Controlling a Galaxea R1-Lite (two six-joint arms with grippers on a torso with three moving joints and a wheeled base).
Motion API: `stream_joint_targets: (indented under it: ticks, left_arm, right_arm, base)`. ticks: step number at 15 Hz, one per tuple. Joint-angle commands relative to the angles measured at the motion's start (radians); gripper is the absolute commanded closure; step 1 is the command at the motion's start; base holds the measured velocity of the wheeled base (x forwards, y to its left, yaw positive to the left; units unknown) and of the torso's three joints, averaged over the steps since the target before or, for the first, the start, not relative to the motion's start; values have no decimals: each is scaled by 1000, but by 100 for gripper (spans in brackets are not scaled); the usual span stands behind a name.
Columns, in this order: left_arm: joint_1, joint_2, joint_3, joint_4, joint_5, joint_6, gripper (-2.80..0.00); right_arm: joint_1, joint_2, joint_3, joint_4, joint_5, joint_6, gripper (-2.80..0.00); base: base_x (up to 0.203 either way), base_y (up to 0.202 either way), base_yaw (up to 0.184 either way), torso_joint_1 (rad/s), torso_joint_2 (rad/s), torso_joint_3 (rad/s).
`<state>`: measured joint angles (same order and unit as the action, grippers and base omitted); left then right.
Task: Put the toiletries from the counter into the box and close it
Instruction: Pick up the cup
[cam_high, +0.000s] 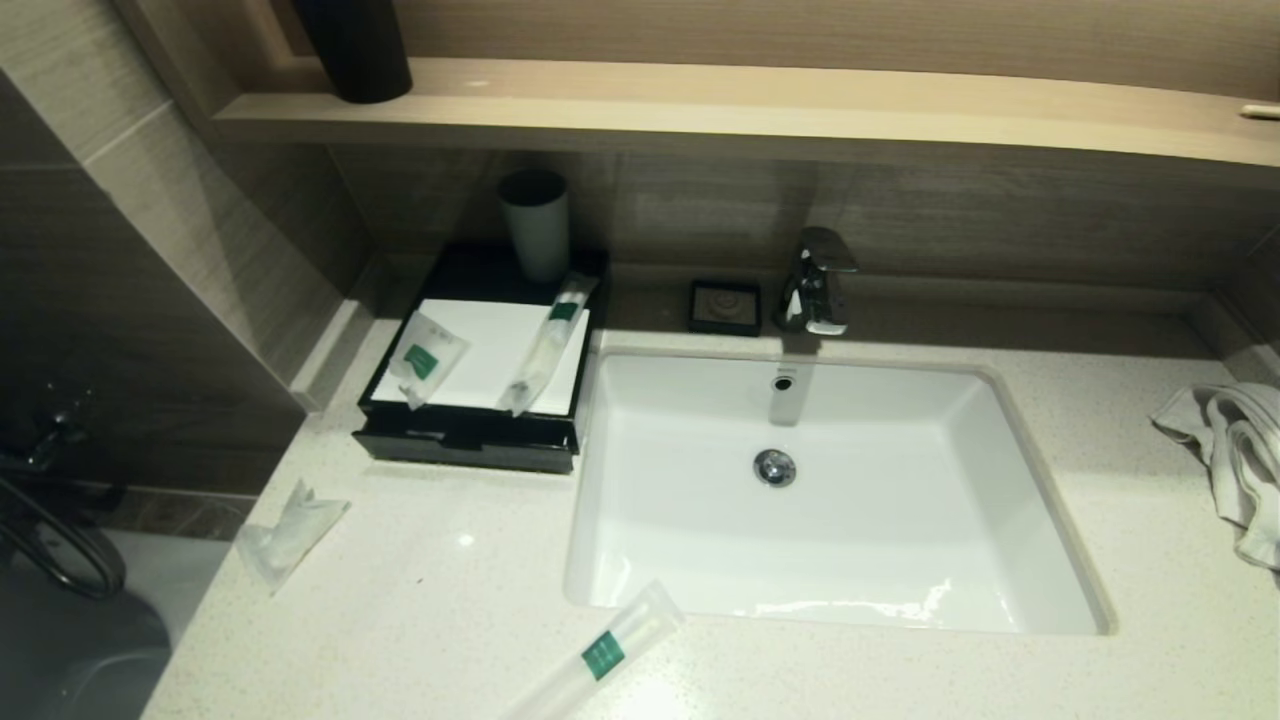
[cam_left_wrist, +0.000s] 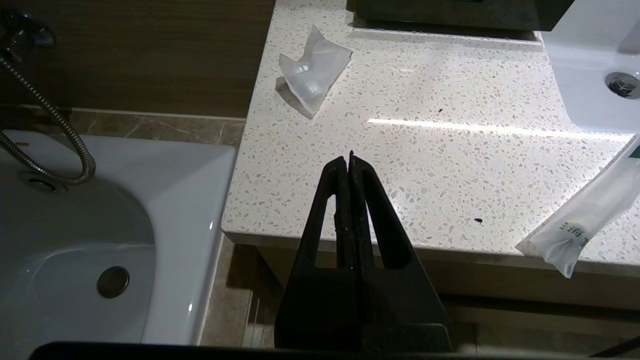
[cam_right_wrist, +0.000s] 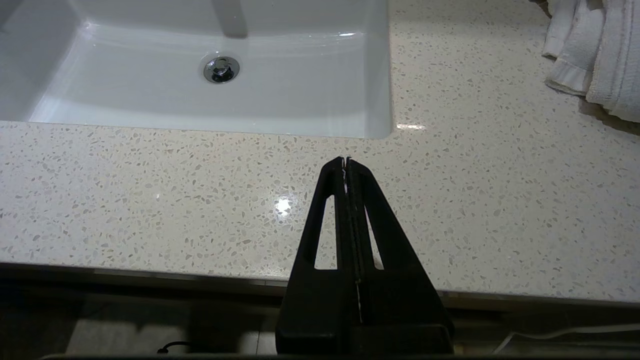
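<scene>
My left tool and right tool are clenched, holding nothing, at the table edge. Two packets lie on the box.

Closed right gripper above counter, near basin, towel.

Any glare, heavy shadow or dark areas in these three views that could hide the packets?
Head view: specular patch on the counter near the crumpled packet; the left side is dark. Left wrist view: a bright streak of glare crosses the counter toward the long packet; the left hand is a black silhouette. Right wrist view: small glare spots on the counter only; the right hand is dark too.
</scene>
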<state>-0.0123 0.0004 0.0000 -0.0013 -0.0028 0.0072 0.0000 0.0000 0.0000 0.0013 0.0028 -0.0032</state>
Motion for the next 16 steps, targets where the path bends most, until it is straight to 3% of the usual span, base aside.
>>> stream_joint_targets:
  ticks: [1, 16]
  left_arm:
    - [0, 1, 0, 1, 0, 2, 0]
    - [0, 1, -5, -3, 0, 19, 0]
  right_arm:
    - [0, 0, 0, 0, 0, 0, 0]
    - [-1, 0, 0, 0, 0, 0, 0]
  base:
    - [0, 0, 0, 0, 0, 0]
    - [0, 0, 0, 0, 0, 0]
